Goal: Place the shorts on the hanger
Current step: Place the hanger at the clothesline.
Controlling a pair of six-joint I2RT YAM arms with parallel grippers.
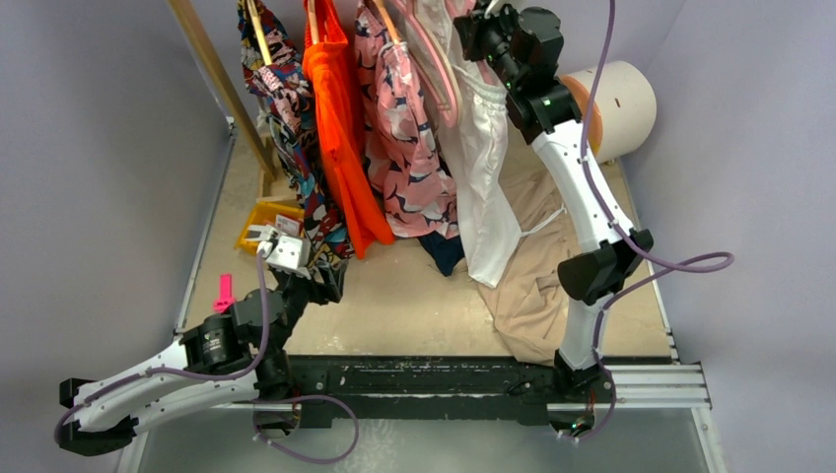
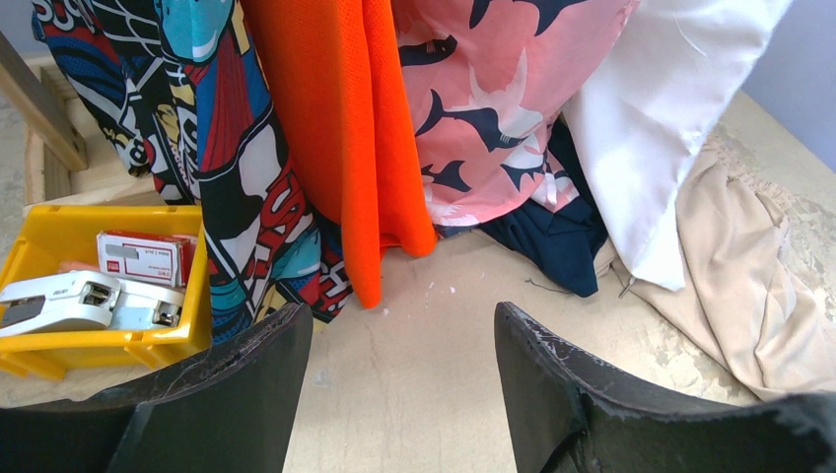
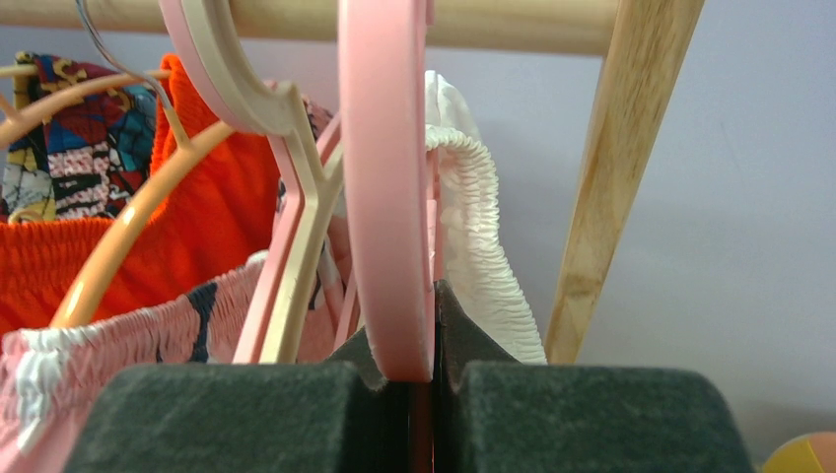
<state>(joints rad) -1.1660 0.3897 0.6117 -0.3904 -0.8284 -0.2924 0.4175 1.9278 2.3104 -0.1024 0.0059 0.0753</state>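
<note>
The white shorts hang on the pink hanger at the right end of the wooden rail. Their gathered waistband shows just behind the hanger's thick hook. My right gripper is shut on that hook, raised high at the rail. My left gripper stands open well above the bare tabletop with nothing between its fingers, in front of the hanging clothes. The white shorts' hem hangs to its right.
On the rail also hang a pink patterned garment, an orange one and a comic-print one. A tan garment lies on the table at right. A yellow bin sits left. A slanted wooden post stands beside the hanger.
</note>
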